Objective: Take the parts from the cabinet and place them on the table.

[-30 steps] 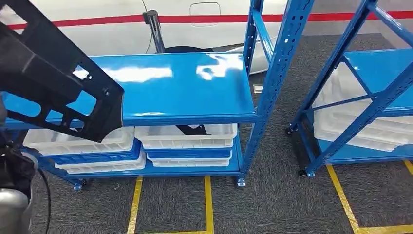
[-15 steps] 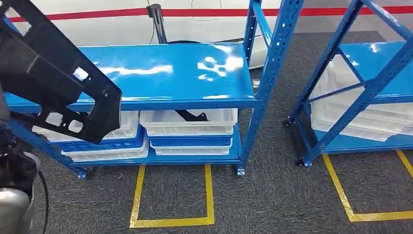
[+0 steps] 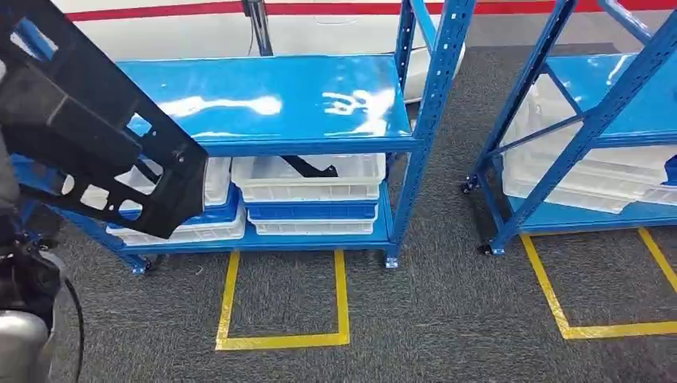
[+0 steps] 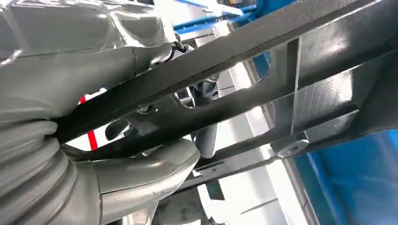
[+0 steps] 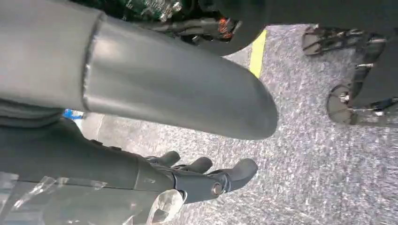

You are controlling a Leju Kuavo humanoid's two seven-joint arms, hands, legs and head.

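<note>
Backing from the blue steel cabinet, the left robot hand is clamping the stiff black ribbed plastic frame by a strut, the right robot hand hanging empty, fingers apart.

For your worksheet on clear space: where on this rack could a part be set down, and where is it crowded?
Free: the glossy blue shelf top, bare between the black part in the left hand and the blue upright. Crowded: the lower shelf, packed with stacked white and blue bins.

Two blue racks seen, one black part held, a second part in a bin, two yellow floor outlines marked
</note>
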